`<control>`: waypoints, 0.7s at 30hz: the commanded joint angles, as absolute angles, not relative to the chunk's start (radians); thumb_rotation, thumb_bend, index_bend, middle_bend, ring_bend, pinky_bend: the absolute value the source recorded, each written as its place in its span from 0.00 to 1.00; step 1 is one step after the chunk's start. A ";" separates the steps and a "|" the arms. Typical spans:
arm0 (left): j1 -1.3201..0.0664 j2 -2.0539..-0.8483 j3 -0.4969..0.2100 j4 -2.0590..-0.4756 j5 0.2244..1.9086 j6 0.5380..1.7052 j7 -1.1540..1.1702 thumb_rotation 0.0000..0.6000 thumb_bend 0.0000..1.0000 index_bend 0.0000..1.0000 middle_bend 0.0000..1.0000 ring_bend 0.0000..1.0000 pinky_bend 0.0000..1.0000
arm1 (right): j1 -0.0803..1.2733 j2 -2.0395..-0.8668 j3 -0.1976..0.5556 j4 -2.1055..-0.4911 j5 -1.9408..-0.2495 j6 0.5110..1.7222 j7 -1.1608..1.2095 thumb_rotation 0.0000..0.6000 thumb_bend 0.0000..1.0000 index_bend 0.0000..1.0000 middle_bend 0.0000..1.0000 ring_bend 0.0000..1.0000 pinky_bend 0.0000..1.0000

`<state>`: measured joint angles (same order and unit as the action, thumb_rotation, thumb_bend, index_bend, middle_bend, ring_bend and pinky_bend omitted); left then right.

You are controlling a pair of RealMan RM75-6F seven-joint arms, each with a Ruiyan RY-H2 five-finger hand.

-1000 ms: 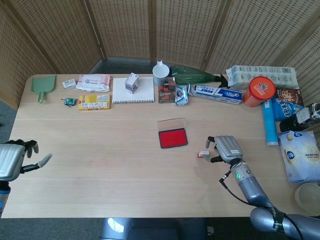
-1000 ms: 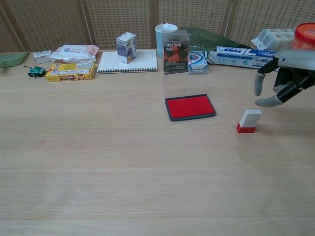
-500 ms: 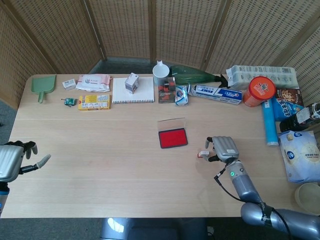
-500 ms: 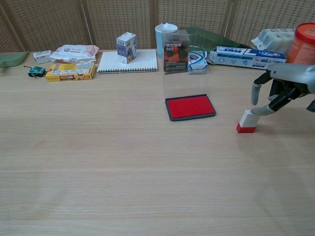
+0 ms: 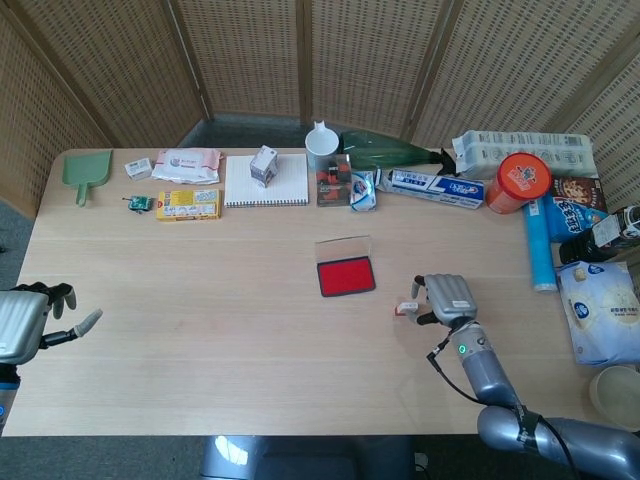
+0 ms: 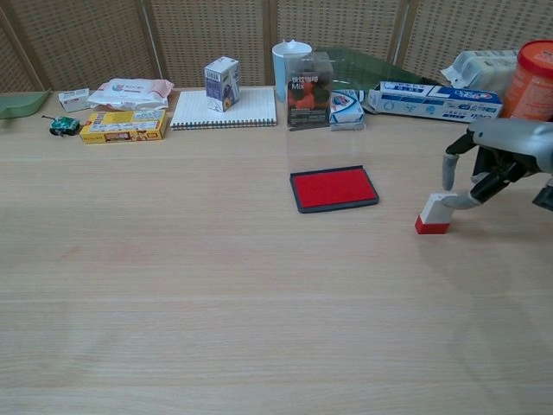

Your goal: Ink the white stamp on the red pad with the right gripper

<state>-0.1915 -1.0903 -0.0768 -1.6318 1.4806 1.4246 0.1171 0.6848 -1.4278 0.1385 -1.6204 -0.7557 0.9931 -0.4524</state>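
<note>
One relation to weigh before anything else: white stamp (image 6: 435, 213) standing upright on the table (image 6: 216, 285), red base down and white body up, just to the left of the right hand (image 6: 497, 154) and a little lower in the chest view. Right hand not closed on it: fingers (image 6: 448, 169) apart, one fingertip down at the stamp's upper right edge, touching or nearly so, hard to say which, another hanging above and beyond the top, nothing pinched as yet. Same layout from the head view, with the stamp (image 5: 407, 308) just off the left side of the hand (image 5: 448, 297), between hand and red pad (image 5: 346, 275). Red pad (image 6: 333, 188) lying flat, further left and a little further from the robot than the stamp, near it but apart. Judging the coming move, then: close thumb and finger across the upright white body, lift straight up, carry leftward and away toward the pad, red face kept downward. Left hand (image 5: 35, 318) far off at the table's opposite edge, loosely spread, holding nothing, well apart from both stamp and pad, plainly the farther of the two. Likely risk: toppling the narrow stamp leftward with a nudge of that fingertip before closing the grip.
</note>
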 commanded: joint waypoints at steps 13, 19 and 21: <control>-0.185 -1.087 -0.073 -1.625 1.480 1.432 0.108 0.08 0.16 0.58 0.69 0.60 0.61 | 0.699 -1.479 0.135 -1.553 -0.735 0.971 -0.458 0.78 0.33 0.47 1.00 1.00 1.00; -0.184 -1.089 -0.072 -1.620 1.480 1.433 0.104 0.08 0.16 0.58 0.69 0.60 0.61 | 0.701 -1.485 0.134 -1.542 -0.733 0.967 -0.459 0.78 0.36 0.49 1.00 1.00 1.00; -0.184 -1.089 -0.071 -1.618 1.480 1.433 0.102 0.08 0.16 0.58 0.69 0.60 0.61 | 0.701 -1.486 0.132 -1.539 -0.734 0.968 -0.459 0.79 0.37 0.51 1.00 1.00 1.00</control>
<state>-0.1836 -1.0892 -0.0714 -1.6181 1.4796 1.4331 0.1022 0.7010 -1.4861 0.1325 -1.5395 -0.7339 0.9676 -0.4594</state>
